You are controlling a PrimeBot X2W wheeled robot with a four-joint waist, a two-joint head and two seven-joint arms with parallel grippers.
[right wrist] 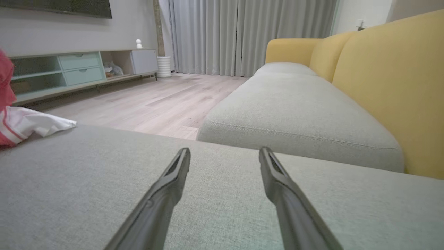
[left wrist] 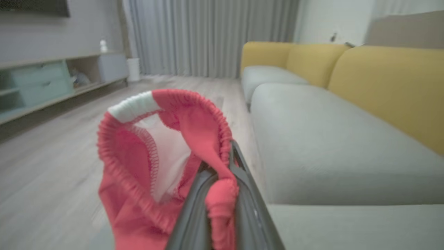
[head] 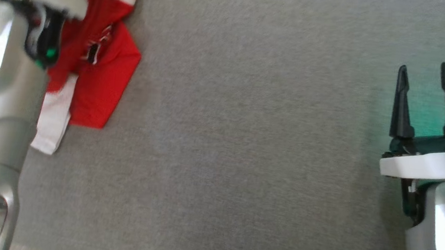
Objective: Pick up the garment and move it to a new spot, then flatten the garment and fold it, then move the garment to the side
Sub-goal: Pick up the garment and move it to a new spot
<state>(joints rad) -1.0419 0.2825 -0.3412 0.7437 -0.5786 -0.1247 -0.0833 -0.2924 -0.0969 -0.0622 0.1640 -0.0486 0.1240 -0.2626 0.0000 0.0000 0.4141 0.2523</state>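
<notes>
The garment (head: 102, 74) is red with white panels and lies crumpled at the far left of the grey cushion (head: 245, 143). My left forearm (head: 0, 81) stands over its left part and hides it. In the left wrist view my left gripper (left wrist: 218, 163) is shut on a fold of the garment (left wrist: 166, 139) at its elastic red hem, which loops up above the fingers. My right gripper (head: 424, 74) hovers open at the right side of the cushion, far from the cloth. Its fingers (right wrist: 173, 173) are spread with nothing between them, and the garment (right wrist: 20, 121) shows at the left edge of the right wrist view.
A grey sofa seat (right wrist: 295, 114) with yellow back cushions (right wrist: 388, 86) runs ahead on the right. Wooden floor (right wrist: 156, 104), a low cabinet with pale green drawers (right wrist: 79, 67) and grey curtains (right wrist: 242, 34) lie beyond the cushion's far edge.
</notes>
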